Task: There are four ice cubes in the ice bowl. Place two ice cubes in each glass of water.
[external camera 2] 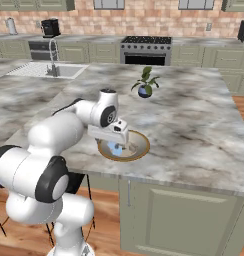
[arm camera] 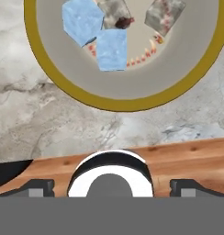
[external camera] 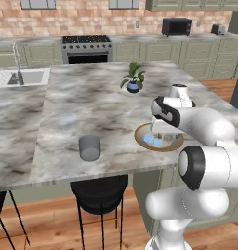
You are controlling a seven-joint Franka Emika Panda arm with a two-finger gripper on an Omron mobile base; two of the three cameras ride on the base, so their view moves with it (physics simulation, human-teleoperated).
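Observation:
The ice bowl (external camera: 176, 142) (external camera 2: 142, 145), tan with a golden-brown rim (arm camera: 63, 88), sits near the counter's front edge. Pale blue ice cubes (external camera: 152, 140) (external camera 2: 114, 147) lie inside it. In the hand view, two blue cubes (arm camera: 111, 49) lie beside two greyer see-through ones (arm camera: 165, 16). My gripper (external camera: 160, 135) (external camera 2: 122, 145) (arm camera: 112, 186) hangs just above the near side of the bowl. It is open, its fingertips (arm camera: 38, 187) are wide apart and nothing is between them. A grey glass of water (external camera: 89, 148) stands on the counter, well left of the bowl.
A small blue plant pot (external camera: 133, 87) (external camera 2: 144, 91) stands farther back on the marble island. A sink (external camera: 23, 77) (external camera 2: 54, 70) is at the far left. A black stool (external camera: 99, 194) sits under the counter's front edge. A stove and cabinets line the back wall.

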